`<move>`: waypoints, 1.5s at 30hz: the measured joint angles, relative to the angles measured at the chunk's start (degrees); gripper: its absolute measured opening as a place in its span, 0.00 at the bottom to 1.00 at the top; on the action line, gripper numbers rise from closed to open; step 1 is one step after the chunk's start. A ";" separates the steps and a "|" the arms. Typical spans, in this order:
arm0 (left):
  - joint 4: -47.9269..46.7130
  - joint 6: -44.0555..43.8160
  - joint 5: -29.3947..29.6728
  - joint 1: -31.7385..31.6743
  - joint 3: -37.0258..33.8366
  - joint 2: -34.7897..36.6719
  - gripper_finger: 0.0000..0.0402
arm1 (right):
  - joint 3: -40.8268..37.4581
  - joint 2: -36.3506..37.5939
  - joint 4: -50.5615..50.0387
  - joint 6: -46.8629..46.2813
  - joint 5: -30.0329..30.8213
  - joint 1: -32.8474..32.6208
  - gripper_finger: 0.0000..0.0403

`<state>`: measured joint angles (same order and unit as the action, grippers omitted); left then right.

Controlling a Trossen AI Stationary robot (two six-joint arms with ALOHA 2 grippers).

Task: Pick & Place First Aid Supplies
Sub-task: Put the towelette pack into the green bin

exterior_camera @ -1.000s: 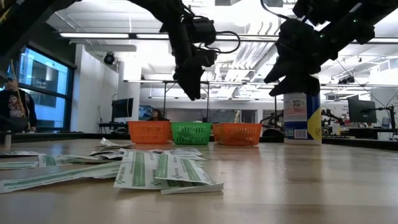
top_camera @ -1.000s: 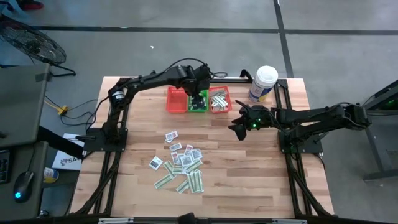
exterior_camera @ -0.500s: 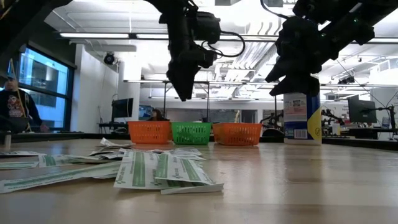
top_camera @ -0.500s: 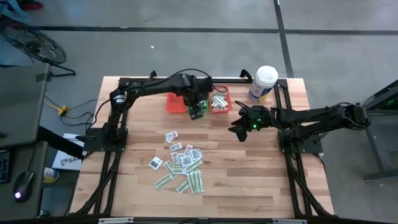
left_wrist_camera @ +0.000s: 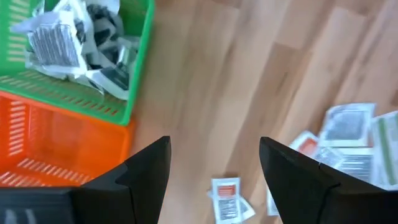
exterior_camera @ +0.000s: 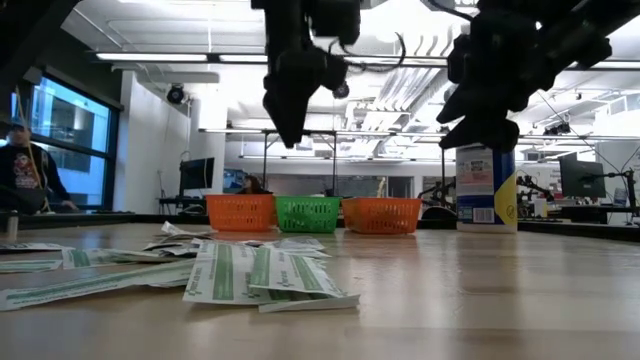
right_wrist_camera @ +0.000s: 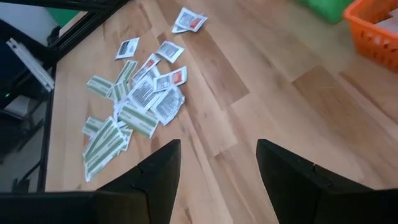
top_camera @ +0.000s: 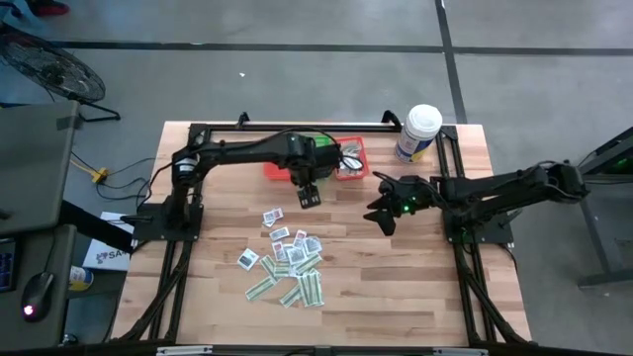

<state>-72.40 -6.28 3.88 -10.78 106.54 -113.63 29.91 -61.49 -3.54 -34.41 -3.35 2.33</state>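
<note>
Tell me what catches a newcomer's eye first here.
A scattered pile of first aid packets lies on the wooden table's near-middle. At the far edge sit the small baskets, the green one already holding packets. The open left tool hovers between baskets and pile; the open right tool waits alongside.

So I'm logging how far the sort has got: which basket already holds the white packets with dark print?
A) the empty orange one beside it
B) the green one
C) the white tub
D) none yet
B: the left wrist view shows crumpled white packets with dark print lying inside the green basket, while the orange basket next to it shows only bare mesh.
</note>
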 joint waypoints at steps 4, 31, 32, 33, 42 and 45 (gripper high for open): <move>0.17 -1.66 0.18 2.11 -0.41 1.36 0.60 | 0.00 0.00 0.72 -0.57 2.17 -2.03 0.51; 24.26 -27.37 4.57 19.29 -40.94 27.27 0.60 | 4.66 -14.78 15.20 1.90 6.91 -9.64 0.51; 25.16 -28.27 4.67 19.92 -42.44 27.75 0.60 | 5.80 -16.75 15.18 2.59 6.52 -9.63 0.51; 26.71 -28.87 4.71 20.34 -43.76 28.28 0.60 | 7.13 -18.87 14.71 3.25 6.42 -9.65 0.51; 39.35 -30.65 3.76 23.61 -52.50 30.57 0.60 | 22.14 -37.50 13.80 7.48 7.02 -10.43 0.51; 38.58 -30.19 3.33 24.34 -53.20 30.58 0.60 | 26.87 -43.14 11.98 8.71 9.07 -10.87 0.51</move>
<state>-33.82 -36.47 7.21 13.56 53.34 -83.05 56.78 -104.64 8.44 -25.70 5.72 -8.54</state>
